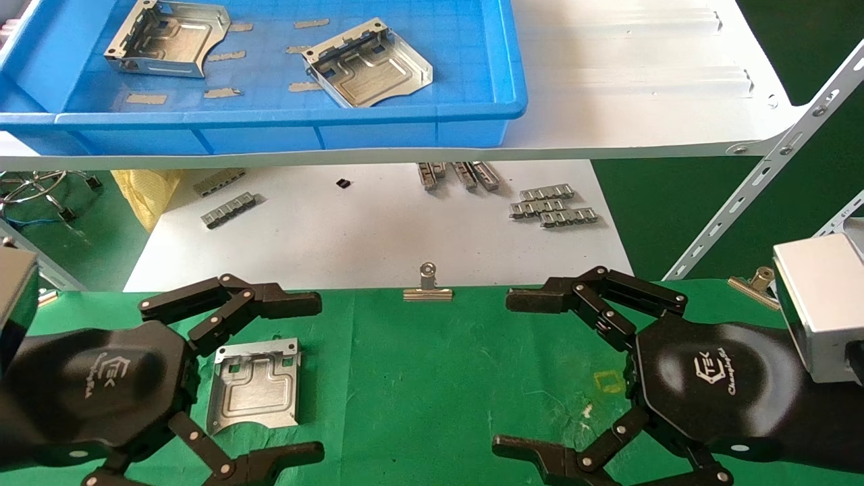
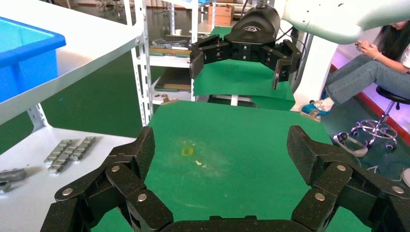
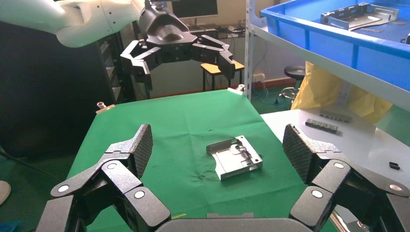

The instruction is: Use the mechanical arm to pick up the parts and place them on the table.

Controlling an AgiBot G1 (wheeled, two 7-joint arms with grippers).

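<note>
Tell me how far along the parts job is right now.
One part already lies on the green table, beside the open left gripper. Nothing is in hand: the right gripper is open and empty too. Two parts are left in the blue bin.

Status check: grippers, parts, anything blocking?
Left gripper open above the table, empty. Right gripper open, empty. One part on table, two parts in blue bin. Nothing blocking.
</note>
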